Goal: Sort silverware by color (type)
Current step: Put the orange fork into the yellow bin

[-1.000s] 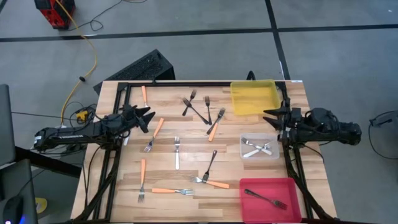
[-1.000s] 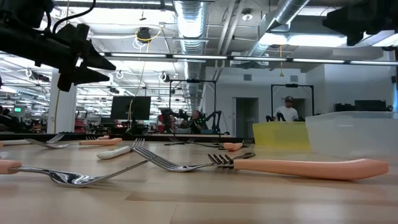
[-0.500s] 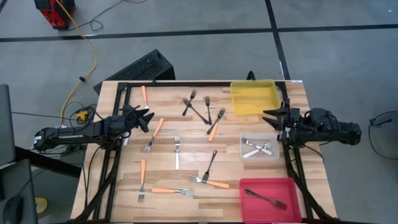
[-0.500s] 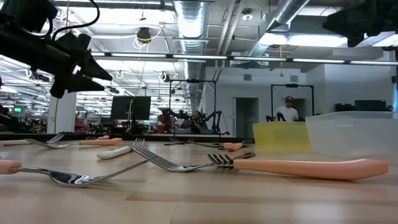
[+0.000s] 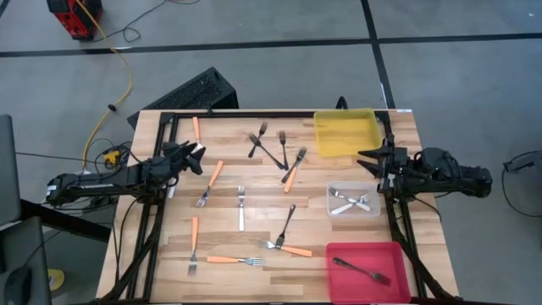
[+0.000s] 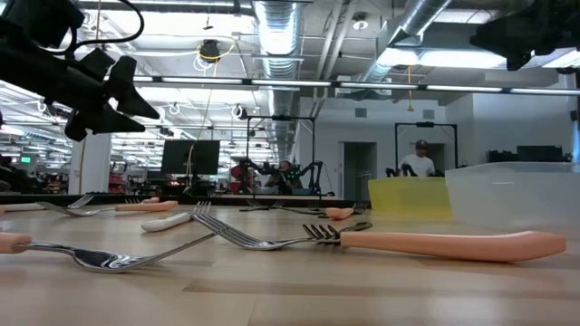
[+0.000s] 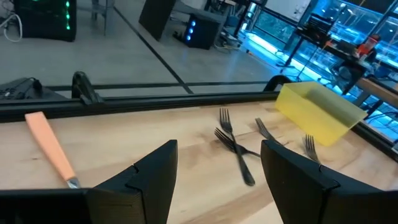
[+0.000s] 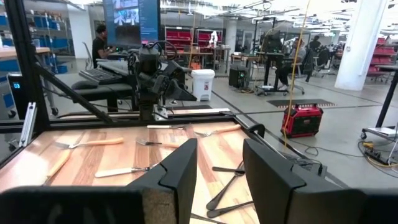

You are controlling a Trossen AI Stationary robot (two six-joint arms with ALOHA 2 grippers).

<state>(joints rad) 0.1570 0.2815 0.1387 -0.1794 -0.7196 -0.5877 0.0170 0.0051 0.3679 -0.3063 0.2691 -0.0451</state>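
Observation:
Several slim forks lie scattered flat on the wooden table (image 5: 229, 229). Some are orange-handled (image 5: 212, 180), dark ones cluster at the far middle (image 5: 271, 148), and a pale one (image 5: 241, 207) lies mid-table. My left gripper (image 5: 196, 157) hovers open above the table's left side, near the orange-handled fork, with nothing between its fingers (image 7: 217, 155). My right gripper (image 5: 366, 158) hovers open at the right edge, between the yellow bin (image 5: 345, 133) and the clear bin (image 5: 354, 202), also with nothing between its fingers (image 8: 217, 155).
The clear bin holds pale forks. A red bin (image 5: 368, 269) at the near right holds one dark fork. The yellow bin at the far right shows nothing inside. A black frame rail (image 5: 271, 113) runs along the far edge. Bare wood lies between the forks.
My left gripper has stayed in place but turned at the wrist. Its fingers have swung slightly toward the table's far edge and rolled, with the gap unchanged. The forks have not moved.

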